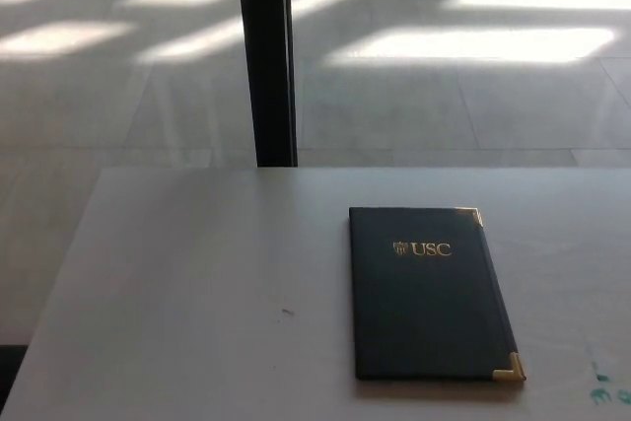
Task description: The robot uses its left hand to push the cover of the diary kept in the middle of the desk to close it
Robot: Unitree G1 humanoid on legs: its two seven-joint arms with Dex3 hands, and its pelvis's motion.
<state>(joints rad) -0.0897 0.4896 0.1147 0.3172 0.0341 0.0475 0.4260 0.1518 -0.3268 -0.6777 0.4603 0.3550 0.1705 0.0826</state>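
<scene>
Diary (430,293) lies closed and flat on the desk (197,293), a little right of centre, cover up, spine edge on the left. Long edges run near to far, slightly splayed toward the near right. Gold lettering "USC" (431,249) with a small crest sits on the far part of the cover. 2 gold corner caps show: far right (475,214) and near right (509,372).

Open room: a wide bare stretch of desk left of the diary, with only a tiny dark speck (287,312). A narrower strip of desk lies to its right, with small green marks (603,388) at the near right edge. Far desk edge runs straight across, well beyond the diary.

Desk top is pale and matte. Beyond it, a tiled floor (444,96) with bright sun patches, and 1 dark upright post (266,56) standing behind the far edge.

Neither robot hand is in the picture; their state cannot be told.
</scene>
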